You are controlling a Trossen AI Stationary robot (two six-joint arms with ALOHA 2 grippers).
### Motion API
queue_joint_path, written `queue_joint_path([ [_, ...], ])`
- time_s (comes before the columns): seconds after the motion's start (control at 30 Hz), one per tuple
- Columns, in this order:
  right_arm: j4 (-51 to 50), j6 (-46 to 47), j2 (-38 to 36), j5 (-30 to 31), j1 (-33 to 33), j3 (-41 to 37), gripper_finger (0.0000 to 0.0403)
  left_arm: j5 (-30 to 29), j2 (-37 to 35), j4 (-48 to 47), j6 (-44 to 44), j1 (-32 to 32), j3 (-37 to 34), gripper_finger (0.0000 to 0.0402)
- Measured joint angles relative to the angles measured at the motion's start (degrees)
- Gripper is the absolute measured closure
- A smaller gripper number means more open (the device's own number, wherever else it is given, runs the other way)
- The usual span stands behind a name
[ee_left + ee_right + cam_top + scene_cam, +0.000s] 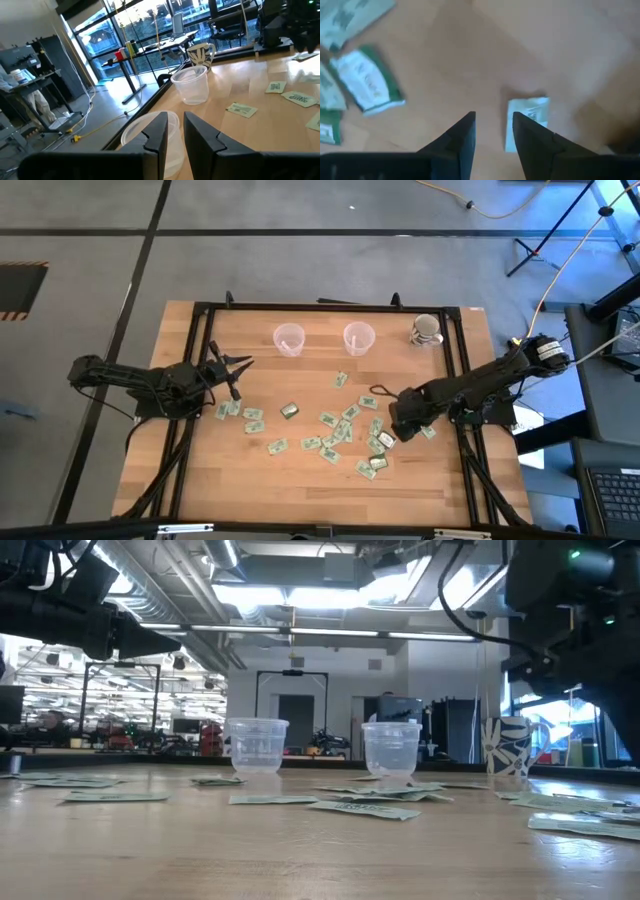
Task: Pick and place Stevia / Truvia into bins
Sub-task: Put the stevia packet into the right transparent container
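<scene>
Many pale green and white sachets [340, 425] lie flat across the middle and right of the wooden table. Two clear cups [288, 338] [358, 337] stand upright near the far edge. My left gripper [238, 375] hovers at the table's left, level, pointing at the left cup [137, 130], with a narrow gap between its fingers [176, 122] and nothing in it. My right gripper [398, 430] points down over the right-hand sachets, slightly open [492, 120]. One white and green sachet [527, 117] lies on the wood just beside one fingertip.
A white patterned mug [425, 330] stands at the far right corner, right of the cups. A black frame rail [200, 370] runs around the table's edges. Bare wood lies along the near edge and in front of the left cup.
</scene>
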Motion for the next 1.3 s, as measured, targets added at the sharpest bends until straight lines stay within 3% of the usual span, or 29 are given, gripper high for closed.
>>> queue_joint_path([
  [0.57,-0.9,1.8,11.4,0.1,2.0,0.4,0.0273,0.0,0.0,0.0,0.0,0.0,0.0,0.0345],
  [1.0,-0.1,2.0,11.9,-0.2,1.9,0.4,0.0360,0.0,0.0,0.0,0.0,0.0,0.0,0.0345],
  [1.3,-1.0,2.3,12.2,0.2,1.9,1.1,0.0399,0.0,0.0,0.0,0.0,0.0,0.0,0.0345],
])
